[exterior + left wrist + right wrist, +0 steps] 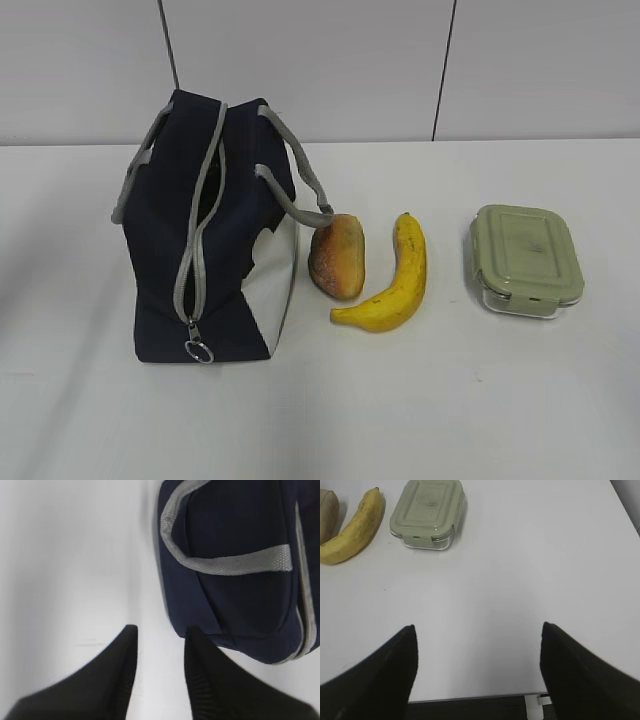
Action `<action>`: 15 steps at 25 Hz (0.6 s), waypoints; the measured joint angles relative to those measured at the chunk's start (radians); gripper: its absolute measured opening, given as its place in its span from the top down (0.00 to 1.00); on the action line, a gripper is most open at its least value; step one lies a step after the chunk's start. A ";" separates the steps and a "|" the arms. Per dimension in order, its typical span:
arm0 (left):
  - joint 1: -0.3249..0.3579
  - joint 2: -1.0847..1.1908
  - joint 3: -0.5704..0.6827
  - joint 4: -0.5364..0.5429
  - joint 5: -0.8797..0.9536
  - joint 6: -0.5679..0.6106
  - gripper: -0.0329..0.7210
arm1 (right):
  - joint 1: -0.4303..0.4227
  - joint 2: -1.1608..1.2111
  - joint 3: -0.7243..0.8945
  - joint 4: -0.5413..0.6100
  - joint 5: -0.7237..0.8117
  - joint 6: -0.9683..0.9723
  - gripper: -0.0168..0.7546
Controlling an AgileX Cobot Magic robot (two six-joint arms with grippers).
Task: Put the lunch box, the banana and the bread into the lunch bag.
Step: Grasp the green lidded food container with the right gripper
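Nothing is packed yet: all three items lie on the white table point(480, 400), outside the navy lunch bag point(165, 250). The bag lies at 9 o'clock in the exterior view, its grey zipper point(200, 215) running toward the ring pull point(199, 351) at the near end; the seam gapes only slightly, and I cannot tell how far it is unzipped. The bread point(338, 256) lies just beside the bag's white side panel, with a grey strap handle point(295, 190) draped onto it. The banana point(395, 280) lies just right of the bread, nearly touching it, and the green-lidded glass lunch box point(527, 260) sits well apart at 3 o'clock. The left gripper point(159, 632) is narrowly parted and empty, hovering at the bag's corner. The right gripper point(477, 627) is spread wide and empty, with the lunch box at its 11 o'clock. Risks, as I judge them: the narrow mouth may block the rigid box; the soft bag may collapse or slide when pushed; the strap may snag when the bread is lifted; the banana may roll or get knocked during that grasp.
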 joint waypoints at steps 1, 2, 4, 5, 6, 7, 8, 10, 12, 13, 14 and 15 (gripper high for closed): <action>0.000 0.028 -0.015 -0.017 0.009 0.016 0.63 | 0.000 0.000 0.000 0.000 0.000 0.000 0.23; 0.000 0.059 -0.033 -0.034 0.014 0.031 0.62 | 0.000 0.000 0.000 0.000 0.000 0.000 0.23; 0.000 0.107 -0.067 -0.058 0.019 0.048 0.59 | 0.000 0.000 0.000 0.000 0.000 0.000 0.22; 0.000 0.129 -0.081 -0.069 0.021 0.051 0.57 | 0.000 0.000 0.000 0.000 0.000 0.000 0.23; 0.000 0.149 -0.099 -0.076 0.021 0.052 0.54 | 0.000 0.000 0.000 0.000 0.000 0.000 0.23; 0.000 0.167 -0.117 -0.082 0.019 0.052 0.49 | 0.000 0.000 0.000 0.000 0.000 0.000 0.23; 0.000 0.183 -0.132 -0.088 0.018 0.053 0.45 | 0.000 0.000 0.000 0.000 0.000 0.000 0.23; 0.000 0.220 -0.172 -0.105 0.016 0.053 0.36 | 0.000 0.000 0.000 0.000 0.000 0.000 0.23; 0.000 0.258 -0.210 -0.133 0.018 0.053 0.30 | 0.000 0.000 0.000 0.000 0.000 0.000 0.23; 0.000 0.280 -0.231 -0.151 0.023 0.053 0.29 | 0.000 0.000 0.000 0.000 0.000 0.000 0.23; 0.000 0.304 -0.252 -0.165 0.028 0.053 0.28 | 0.000 0.000 0.000 0.000 0.000 0.000 0.23; 0.000 0.323 -0.268 -0.182 0.034 0.053 0.28 | 0.000 0.000 0.000 0.000 0.000 0.000 0.23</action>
